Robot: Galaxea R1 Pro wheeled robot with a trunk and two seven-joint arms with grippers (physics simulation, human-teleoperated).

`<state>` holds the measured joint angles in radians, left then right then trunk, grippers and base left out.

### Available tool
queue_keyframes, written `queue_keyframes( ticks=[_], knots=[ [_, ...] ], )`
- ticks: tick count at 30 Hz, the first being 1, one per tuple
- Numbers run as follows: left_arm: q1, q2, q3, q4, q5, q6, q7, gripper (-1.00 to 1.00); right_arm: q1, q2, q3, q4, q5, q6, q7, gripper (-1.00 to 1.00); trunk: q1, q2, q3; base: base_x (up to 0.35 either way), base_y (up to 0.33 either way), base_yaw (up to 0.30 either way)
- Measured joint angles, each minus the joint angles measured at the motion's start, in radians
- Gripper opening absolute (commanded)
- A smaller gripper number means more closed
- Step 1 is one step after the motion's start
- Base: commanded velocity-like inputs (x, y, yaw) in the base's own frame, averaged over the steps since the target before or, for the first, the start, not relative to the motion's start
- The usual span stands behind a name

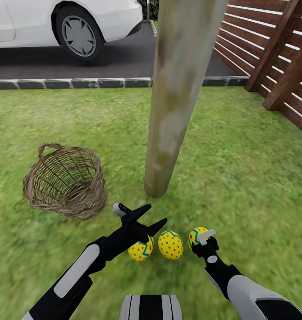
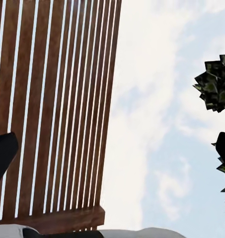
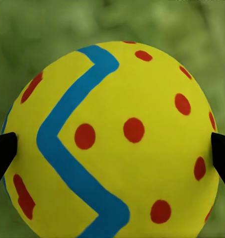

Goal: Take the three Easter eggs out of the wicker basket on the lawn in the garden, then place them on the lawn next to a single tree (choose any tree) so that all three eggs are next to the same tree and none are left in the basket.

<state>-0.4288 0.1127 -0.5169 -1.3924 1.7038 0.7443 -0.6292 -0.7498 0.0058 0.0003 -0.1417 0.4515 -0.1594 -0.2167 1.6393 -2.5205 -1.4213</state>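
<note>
head view: the tree [image 1: 177, 98] trunk rises from the lawn [image 1: 239, 169] near the centre, with the wicker basket [image 1: 65, 181] standing upright on the grass to its left, its interior showing no egg. three easter eggs lie in a row on the grass just in front of the trunk base: the left egg [image 1: 140, 250], the middle egg [image 1: 171, 245] and the right egg [image 1: 197, 236]. the left gripper [image 1: 146, 218] sits above the left egg with its jaws spread and nothing between them. the right gripper [image 1: 206, 239] is at the right egg. a white car [image 1: 70, 22] stands on the driveway [image 1: 110, 60] beyond the kerb, and the fence [image 1: 275, 49] runs along the right. left wrist view: fence slats [image 2: 57, 109], sky and dark foliage [image 2: 219, 89]. right wrist view: the right egg [image 3: 117, 144] sits between the two fingertips [image 3: 3, 153], which touch its sides, jaws pinching it, grass behind.
</note>
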Motion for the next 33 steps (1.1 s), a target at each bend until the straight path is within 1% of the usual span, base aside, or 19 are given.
queue_keyframes(
  ticks=[6,7,9,18,31,33],
  knots=[
    [0.0,0.0,0.0,0.001,0.0,0.0,0.001,1.0,0.0,0.005,-0.004,0.0,0.004,0.002,-0.009,-1.0,0.0,0.0,0.0,0.0,0.0,0.0],
    [0.0,0.0,0.0,0.001,0.0,0.0,0.001,1.0,0.0,0.007,-0.004,0.0,0.004,0.003,-0.012,1.0,0.0,0.0,0.0,0.0,0.0,0.0],
    [0.0,0.0,0.0,0.001,0.0,0.0,0.002,1.0,0.0,0.006,-0.002,0.004,0.0,0.005,-0.002,1.0,0.0,0.0,0.0,0.0,0.0,0.0],
    [0.0,0.0,0.0,0.001,0.001,-0.001,0.0,1.0,0.0,0.002,-0.004,0.005,-0.004,0.009,-0.001,1.0,0.0,0.0,0.0,0.0,0.0,0.0],
    [0.0,-0.003,0.0,0.0,-0.003,-0.001,0.005,1.0,0.0,0.003,-0.004,0.005,-0.004,0.008,-0.001,1.0,-0.005,0.003,0.05,0.0,0.0,0.0],
    [0.0,-0.01,0.0,0.001,-0.005,-0.001,0.008,1.0,-0.002,0.0,-0.004,-0.008,-0.006,0.008,0.0,1.0,-0.006,0.004,0.058,0.0,0.0,0.0]
  ],
)
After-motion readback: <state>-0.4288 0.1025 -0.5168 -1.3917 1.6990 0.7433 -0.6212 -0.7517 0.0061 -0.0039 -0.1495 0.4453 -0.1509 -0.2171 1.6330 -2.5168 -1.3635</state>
